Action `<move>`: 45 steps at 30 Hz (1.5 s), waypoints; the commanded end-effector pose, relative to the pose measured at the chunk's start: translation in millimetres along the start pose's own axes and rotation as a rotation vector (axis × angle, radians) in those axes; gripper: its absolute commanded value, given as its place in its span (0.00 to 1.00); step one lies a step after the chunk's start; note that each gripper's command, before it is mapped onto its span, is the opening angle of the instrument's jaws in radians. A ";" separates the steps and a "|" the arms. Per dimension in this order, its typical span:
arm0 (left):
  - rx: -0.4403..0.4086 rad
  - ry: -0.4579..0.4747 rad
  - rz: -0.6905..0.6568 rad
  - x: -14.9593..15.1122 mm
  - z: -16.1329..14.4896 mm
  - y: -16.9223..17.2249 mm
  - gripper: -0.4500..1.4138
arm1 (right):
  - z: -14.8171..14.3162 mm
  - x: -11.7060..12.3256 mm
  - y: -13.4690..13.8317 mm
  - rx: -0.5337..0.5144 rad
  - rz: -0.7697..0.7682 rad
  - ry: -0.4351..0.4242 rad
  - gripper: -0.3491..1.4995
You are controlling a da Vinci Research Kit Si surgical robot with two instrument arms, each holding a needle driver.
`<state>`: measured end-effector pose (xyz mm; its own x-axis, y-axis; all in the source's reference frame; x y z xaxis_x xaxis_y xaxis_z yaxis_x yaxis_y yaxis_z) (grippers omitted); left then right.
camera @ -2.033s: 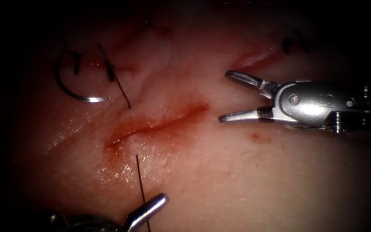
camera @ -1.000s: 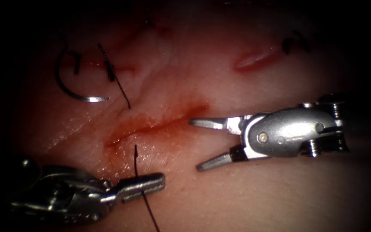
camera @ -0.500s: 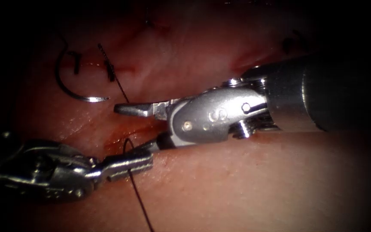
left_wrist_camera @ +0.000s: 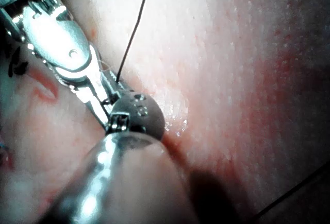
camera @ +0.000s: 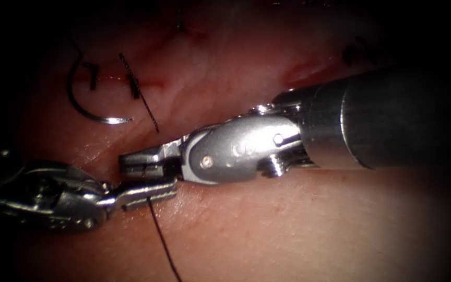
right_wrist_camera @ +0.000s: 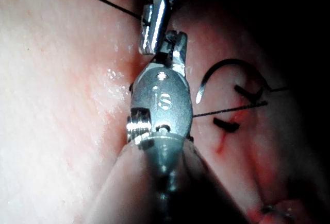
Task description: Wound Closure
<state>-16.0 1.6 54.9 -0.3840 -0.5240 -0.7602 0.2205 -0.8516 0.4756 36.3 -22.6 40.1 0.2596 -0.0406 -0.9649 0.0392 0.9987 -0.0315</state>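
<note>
The thread is being pinched by the closed left tool beside the cut, apparently so the closed right tool can meet it, while the needle is being left loose on the tissue.

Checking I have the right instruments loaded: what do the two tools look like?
Both are bare silvery metal. The right tool has a smooth rounded wrist housing stamped with small characters, pivot pins, ridged jaws and a thick dark-grey cylindrical shaft. The left tool has slim flat jaws and a darker, more open wrist.
</note>
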 end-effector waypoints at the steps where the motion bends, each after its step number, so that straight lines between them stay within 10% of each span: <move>1: 0.001 -0.002 -0.005 -0.3 0.7 -0.1 0.19 | 0.8 -0.2 0.4 -0.001 0.001 0.002 0.00; 5: 0.005 -0.015 -0.025 -0.2 0.8 -0.1 0.68 | 0.6 -0.7 0.7 -0.012 0.001 -0.009 0.00; 9: 0.094 -0.011 -0.055 0.5 0.8 0.2 0.86 | 0.6 -2.0 1.7 -0.016 0.005 -0.038 0.00; 28: 0.184 -0.062 0.013 4.8 4.3 1.9 0.81 | 0.6 -10.2 5.8 -0.061 0.060 -0.102 0.00; 45: 0.184 -0.042 0.076 7.8 4.6 3.3 0.75 | 0.1 -11.5 7.5 -0.076 0.089 -0.115 0.00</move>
<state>-22.0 -5.4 51.8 -0.4103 -0.5873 -0.6977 0.0870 -0.7868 0.6111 32.8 -14.9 50.6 0.3717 0.0499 -0.9270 -0.0605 0.9977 0.0295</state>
